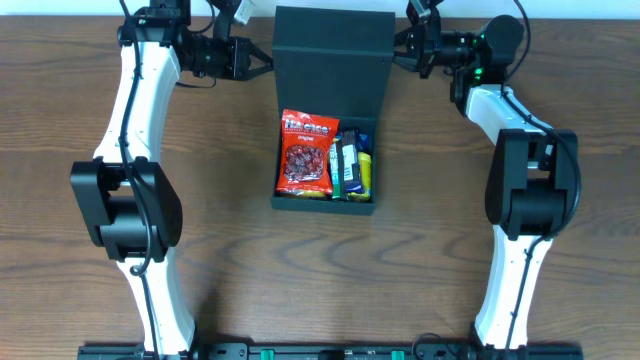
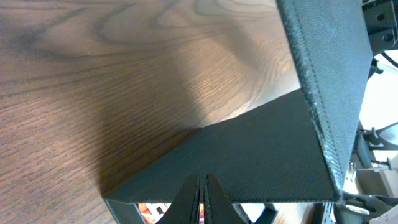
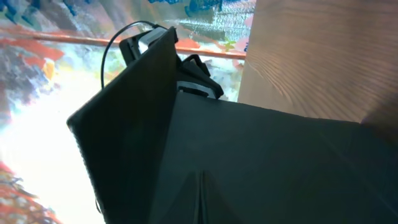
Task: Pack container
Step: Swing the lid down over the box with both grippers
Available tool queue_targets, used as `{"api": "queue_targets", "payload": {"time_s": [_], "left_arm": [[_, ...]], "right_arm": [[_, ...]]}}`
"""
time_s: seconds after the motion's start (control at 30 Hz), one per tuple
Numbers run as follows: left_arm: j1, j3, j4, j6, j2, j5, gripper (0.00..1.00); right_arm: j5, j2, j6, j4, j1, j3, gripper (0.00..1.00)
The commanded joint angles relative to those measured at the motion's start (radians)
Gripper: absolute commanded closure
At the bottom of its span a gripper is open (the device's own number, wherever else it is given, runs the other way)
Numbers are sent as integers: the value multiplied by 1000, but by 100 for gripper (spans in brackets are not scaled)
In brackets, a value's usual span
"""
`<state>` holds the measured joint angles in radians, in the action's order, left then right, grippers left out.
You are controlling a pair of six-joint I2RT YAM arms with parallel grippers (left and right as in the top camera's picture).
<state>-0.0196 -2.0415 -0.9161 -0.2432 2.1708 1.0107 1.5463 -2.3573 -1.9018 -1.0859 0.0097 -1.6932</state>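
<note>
Fingers of my left pincer [image 2: 201, 182] are pinched shut on the side edge of the raised lid of the dark green container [image 1: 330, 100], which lies straight ahead of them. My right pincer [image 1: 399, 45] is pinched shut on the lid too, tips right at the opposite edge, so the box sits between the two. Its flap lid [image 1: 332, 35] stands open and tilted between both pincers. Past my tips, down inside the box, lie a red snack packet [image 1: 307, 152] and darker packets [image 1: 350, 165] beside it
</note>
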Motion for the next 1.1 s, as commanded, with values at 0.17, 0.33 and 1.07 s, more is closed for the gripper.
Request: {"api": "queue_targets", "payload": {"time_s": [0.17, 0.33, 1.07], "left_arm": [[5, -19, -52, -103, -40, 11, 95], [6, -19, -79, -147, -40, 11, 94], [19, -19, -244, -367, -82, 0, 95]], "right_arm": [[4, -1, -53, -33, 5, -14, 98], [11, -1, -122, -122, 3, -14, 98], [11, -1, -149, -163, 5, -14, 98]]}}
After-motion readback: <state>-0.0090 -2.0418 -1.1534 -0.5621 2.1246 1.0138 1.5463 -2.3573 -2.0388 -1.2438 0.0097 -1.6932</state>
